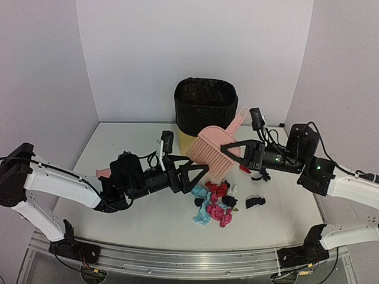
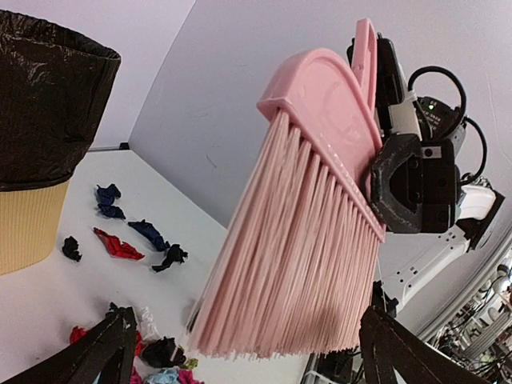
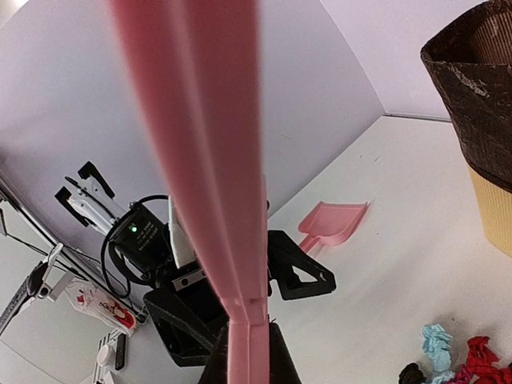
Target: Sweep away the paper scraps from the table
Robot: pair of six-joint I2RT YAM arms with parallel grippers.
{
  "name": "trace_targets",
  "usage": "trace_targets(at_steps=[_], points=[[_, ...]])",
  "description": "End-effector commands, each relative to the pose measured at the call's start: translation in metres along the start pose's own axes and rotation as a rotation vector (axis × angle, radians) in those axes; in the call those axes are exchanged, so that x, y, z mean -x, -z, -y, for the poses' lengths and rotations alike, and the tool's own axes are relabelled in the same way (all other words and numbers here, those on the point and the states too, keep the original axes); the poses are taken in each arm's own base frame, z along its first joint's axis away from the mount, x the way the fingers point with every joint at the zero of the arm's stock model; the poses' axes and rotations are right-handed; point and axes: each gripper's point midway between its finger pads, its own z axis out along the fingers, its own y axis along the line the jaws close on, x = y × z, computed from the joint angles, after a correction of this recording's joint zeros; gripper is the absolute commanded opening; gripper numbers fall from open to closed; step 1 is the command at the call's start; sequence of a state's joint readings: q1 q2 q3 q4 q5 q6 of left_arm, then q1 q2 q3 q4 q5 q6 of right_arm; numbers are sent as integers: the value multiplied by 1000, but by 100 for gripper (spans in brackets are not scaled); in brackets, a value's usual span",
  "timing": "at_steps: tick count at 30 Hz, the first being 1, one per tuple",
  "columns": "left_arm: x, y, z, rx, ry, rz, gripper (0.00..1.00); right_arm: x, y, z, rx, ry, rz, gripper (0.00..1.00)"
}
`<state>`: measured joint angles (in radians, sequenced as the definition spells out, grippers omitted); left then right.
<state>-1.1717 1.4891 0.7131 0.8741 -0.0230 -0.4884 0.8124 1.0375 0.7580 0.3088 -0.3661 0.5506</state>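
Pinches pink brush (image 1: 212,151) in right gripper (image 1: 232,155); spreads left gripper (image 1: 198,173) empty. Treat paper scraps (image 1: 214,203) as feather-light (likely scattering): sweep softly, gripping near handle (image 1: 240,118).

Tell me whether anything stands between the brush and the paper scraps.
Nothing visible does. The pink brush, clamped in the right gripper, hangs with its bristles just beyond the paper scraps on the table. The left gripper, jaws open and empty, sits close beside the bristles on the left, off that path.

White walls (image 1: 195,47) enclose three sides; soft, even light.
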Motion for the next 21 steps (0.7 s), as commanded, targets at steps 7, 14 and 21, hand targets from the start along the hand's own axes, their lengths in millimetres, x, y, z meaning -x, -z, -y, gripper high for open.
trace_targets(at_steps=[7,14,21], points=[[44,8,43,-271,162,229,63,12,-6,-11,83,-37,62,0],[46,8,51,-390,208,257,47,9,-9,-16,131,-35,50,0],[50,9,52,-507,268,278,11,6,-7,-16,138,-38,48,0]])
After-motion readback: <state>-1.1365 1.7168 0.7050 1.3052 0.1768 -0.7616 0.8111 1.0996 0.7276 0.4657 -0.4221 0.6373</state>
